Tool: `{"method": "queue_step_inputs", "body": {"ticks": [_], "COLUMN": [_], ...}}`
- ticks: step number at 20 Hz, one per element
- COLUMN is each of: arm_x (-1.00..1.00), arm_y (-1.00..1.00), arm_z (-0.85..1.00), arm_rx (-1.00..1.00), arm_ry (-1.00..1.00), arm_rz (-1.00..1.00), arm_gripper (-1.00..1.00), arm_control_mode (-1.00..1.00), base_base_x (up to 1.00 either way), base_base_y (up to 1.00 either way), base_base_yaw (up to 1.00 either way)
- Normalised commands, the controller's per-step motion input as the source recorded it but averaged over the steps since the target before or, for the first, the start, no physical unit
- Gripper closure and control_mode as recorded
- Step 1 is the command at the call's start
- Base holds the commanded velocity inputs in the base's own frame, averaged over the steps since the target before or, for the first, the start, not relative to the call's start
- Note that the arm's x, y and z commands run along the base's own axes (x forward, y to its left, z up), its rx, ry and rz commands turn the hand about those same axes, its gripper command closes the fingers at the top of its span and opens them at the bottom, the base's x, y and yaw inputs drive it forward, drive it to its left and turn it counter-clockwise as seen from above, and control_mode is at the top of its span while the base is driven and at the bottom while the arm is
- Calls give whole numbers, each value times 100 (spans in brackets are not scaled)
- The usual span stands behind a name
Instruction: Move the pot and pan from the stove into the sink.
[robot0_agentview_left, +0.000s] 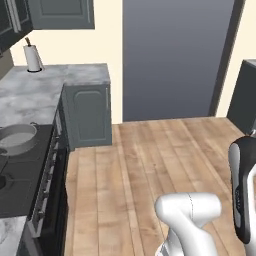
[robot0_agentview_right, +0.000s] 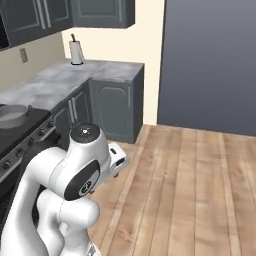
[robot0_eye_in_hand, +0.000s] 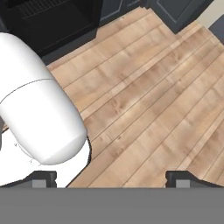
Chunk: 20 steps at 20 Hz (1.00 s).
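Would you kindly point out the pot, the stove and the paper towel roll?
pot (robot0_agentview_left: 17, 138), left base view, pale interior.
stove (robot0_agentview_left: 22, 185), left base view, black cooktop surface.
paper towel roll (robot0_agentview_right: 76, 53), right base view, white side.

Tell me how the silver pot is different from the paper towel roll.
The pot is wide, low and grey; the paper towel roll is tall, narrow and white. The pot sits on the black stove; the roll stands upright on the grey marble counter in the far corner. Both look round.

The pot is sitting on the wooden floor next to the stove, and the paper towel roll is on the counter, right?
Not quite. The pot sits on the stove, not the floor, as the left base view shows. The paper towel roll is indeed on the counter.
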Motion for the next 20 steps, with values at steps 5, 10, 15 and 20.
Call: {"method": "queue_step_inputs", "body": {"ticks": [5,10,15,20], "arm_x": [0,0,0,0], "arm_y": [0,0,0,0], "arm_z": [0,0,0,0], "arm_rx": [0,0,0,0], "arm_ry": [0,0,0,0], "arm_rz": [0,0,0,0], "arm_gripper": [-100,-100,-100,-100], "arm_control_mode": [100,100,100,100], "base_base_x": [100,100,100,91], "base_base_y": [-18,-17,-14,-13], "base_base_yaw": [-4,-4,-4,-3]}}
